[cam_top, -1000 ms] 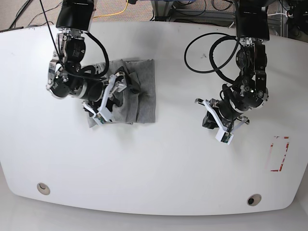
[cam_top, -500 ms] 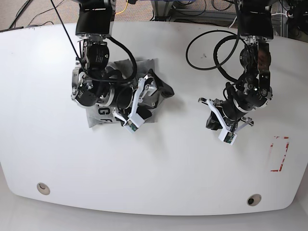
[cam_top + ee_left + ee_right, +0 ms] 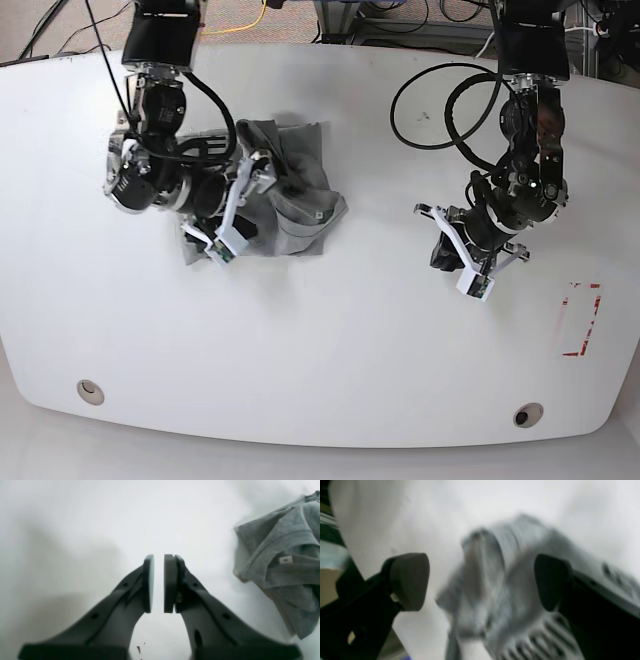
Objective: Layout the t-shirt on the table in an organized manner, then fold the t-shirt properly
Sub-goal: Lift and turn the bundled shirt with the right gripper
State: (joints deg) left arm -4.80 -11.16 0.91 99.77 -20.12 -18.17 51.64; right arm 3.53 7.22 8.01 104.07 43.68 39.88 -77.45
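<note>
The grey t-shirt (image 3: 295,190) lies bunched on the white table (image 3: 320,350), left of centre, with one corner flipped out to the right. My right gripper (image 3: 248,205) hovers over the shirt's left part, open wide. In the right wrist view its fingers (image 3: 410,580) straddle blurred grey t-shirt (image 3: 495,580) fabric without pinching it. My left gripper (image 3: 445,250) hangs over bare table well to the right of the shirt. Its pads (image 3: 149,582) stand almost together with nothing between them, and the t-shirt (image 3: 282,555) shows at that view's right edge.
A red tape rectangle (image 3: 580,320) marks the table near its right edge. Two metal grommets (image 3: 90,390) (image 3: 527,414) sit near the front edge. A black cable loop (image 3: 440,110) hangs from the arm on the right.
The right arm swung right across the shirt, then back left. The shirt's right side got rumpled and a corner now sticks out to the right. The left arm barely moved.
</note>
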